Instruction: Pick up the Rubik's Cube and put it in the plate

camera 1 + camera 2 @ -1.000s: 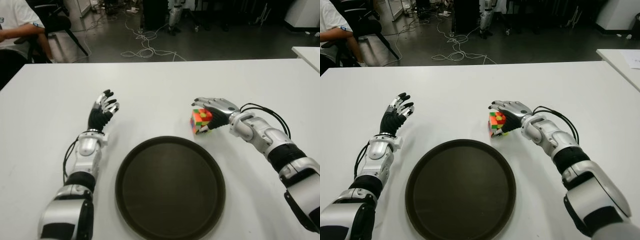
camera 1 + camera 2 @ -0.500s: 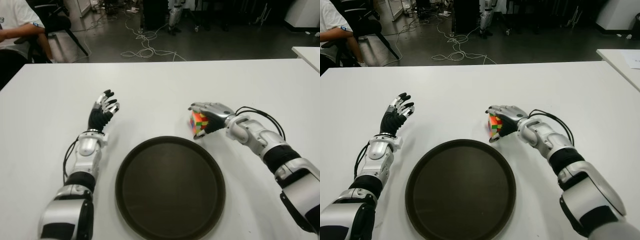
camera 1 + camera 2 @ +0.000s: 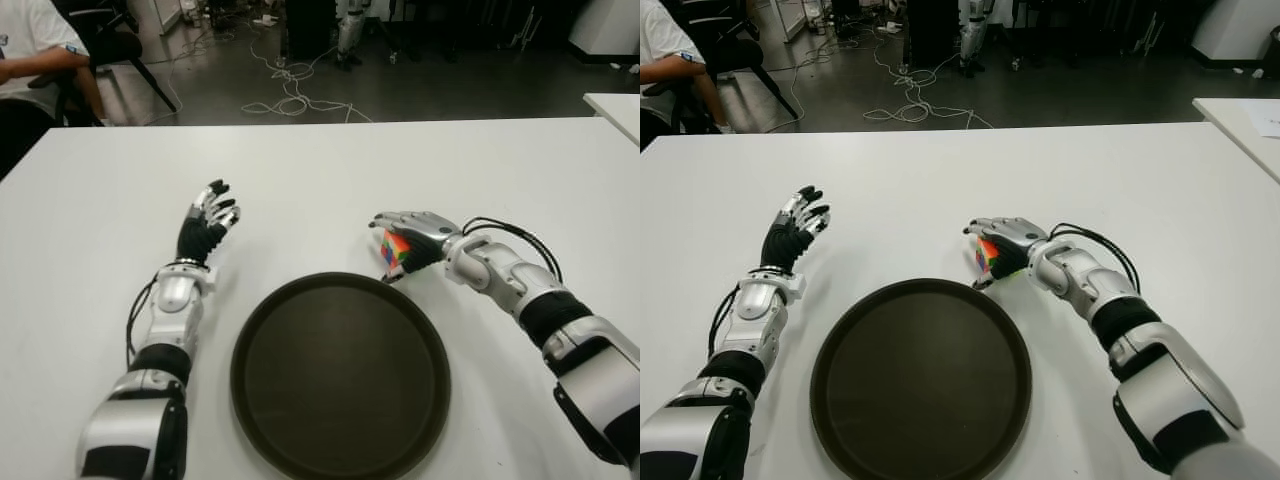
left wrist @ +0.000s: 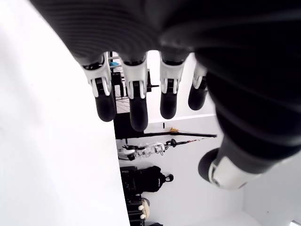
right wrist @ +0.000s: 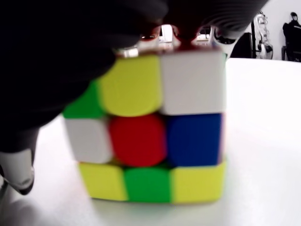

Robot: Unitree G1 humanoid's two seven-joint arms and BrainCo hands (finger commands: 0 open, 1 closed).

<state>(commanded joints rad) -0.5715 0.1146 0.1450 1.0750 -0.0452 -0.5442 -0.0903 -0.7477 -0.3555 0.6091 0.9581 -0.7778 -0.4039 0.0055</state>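
The right hand (image 3: 415,236) fingers reach past the cube (image 3: 394,252), just beyond the plate (image 3: 340,375) rim, while the left hand (image 3: 206,222) fingers spread over bare table (image 3: 300,170).

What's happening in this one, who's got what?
The robot's right hand has its fingers open around the Rubik's Cube, just beyond the far right rim of the dark round plate on the white table. The cube is not yet in the plate, which holds nothing. The left hand is idle to the left of the plate, fingers extended and holding nothing. A person sits at the far left edge of the room, away from the table.
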